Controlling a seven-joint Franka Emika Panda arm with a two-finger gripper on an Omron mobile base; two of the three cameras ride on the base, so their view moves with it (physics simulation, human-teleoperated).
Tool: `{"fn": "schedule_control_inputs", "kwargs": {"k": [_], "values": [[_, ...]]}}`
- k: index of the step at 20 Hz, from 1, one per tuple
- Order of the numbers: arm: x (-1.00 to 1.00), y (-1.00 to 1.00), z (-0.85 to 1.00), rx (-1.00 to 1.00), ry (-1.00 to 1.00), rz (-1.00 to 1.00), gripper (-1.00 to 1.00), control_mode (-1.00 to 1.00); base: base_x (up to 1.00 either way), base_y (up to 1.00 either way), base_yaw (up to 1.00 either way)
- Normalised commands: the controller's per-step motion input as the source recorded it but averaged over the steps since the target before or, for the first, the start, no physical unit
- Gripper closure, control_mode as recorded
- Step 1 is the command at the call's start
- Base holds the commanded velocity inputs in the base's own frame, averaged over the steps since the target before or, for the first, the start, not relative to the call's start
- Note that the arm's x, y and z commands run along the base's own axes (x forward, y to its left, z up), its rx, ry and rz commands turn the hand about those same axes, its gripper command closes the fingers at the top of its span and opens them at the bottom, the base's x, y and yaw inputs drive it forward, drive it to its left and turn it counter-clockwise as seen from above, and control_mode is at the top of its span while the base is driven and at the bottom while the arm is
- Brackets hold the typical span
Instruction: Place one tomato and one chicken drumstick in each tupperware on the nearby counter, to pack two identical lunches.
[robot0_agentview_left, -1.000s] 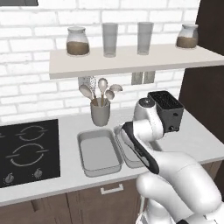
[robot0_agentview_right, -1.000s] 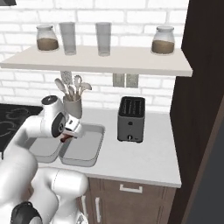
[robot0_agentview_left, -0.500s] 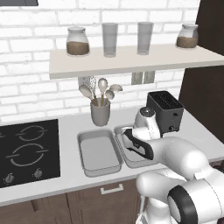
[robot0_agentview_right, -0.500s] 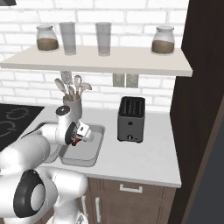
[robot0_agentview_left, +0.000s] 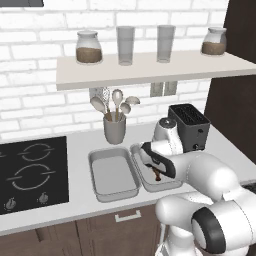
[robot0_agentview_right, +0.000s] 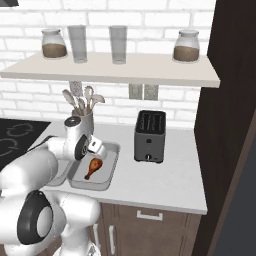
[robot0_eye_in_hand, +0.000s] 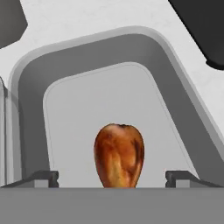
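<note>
drumstick lying in the right-hand tupperware, fingers spread wide above it

in the hand view the chicken drumstick (robot0_eye_in_hand: 119, 155) rests on the tray floor at 6 o'clock, between the two fingers (robot0_eye_in_hand: 41, 178), which stand well apart on either side and grip nothing. from the right base view the drumstick (robot0_agentview_right: 94, 166) lies inside the tupperware (robot0_agentview_right: 111, 170) on the pale surface (robot0_agentview_right: 165, 180), with the toaster (robot0_agentview_right: 150, 136) at 3 o'clock of it. the second tupperware (robot0_agentview_left: 113, 174) sits just beside, at 9 o'clock, below the utensil holder (robot0_agentview_left: 114, 129).

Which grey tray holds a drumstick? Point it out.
The tupperware nearer the toaster holds the chicken drumstick. The tupperware beside the cooktop is bare.
</note>
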Motion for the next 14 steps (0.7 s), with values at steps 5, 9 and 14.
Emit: {"fn": "schedule_control_inputs", "kwargs": {"k": [5, 9, 14], "values": [[-1.00, -0.10, 0.42, 0.10, 0.00, -0.08, -1.00, -1.00, 0.00, 0.00, 0.00], [-0.89, 0.02, 0.51, 0.01, -0.01, -0.02, -1.00, -1.00, 0.00, 0.00, 0.00], [-0.87, 0.17, 0.34, -0.03, -0.25, 0.02, -1.00, -1.00, 0.00, 0.00, 0.00]]}}
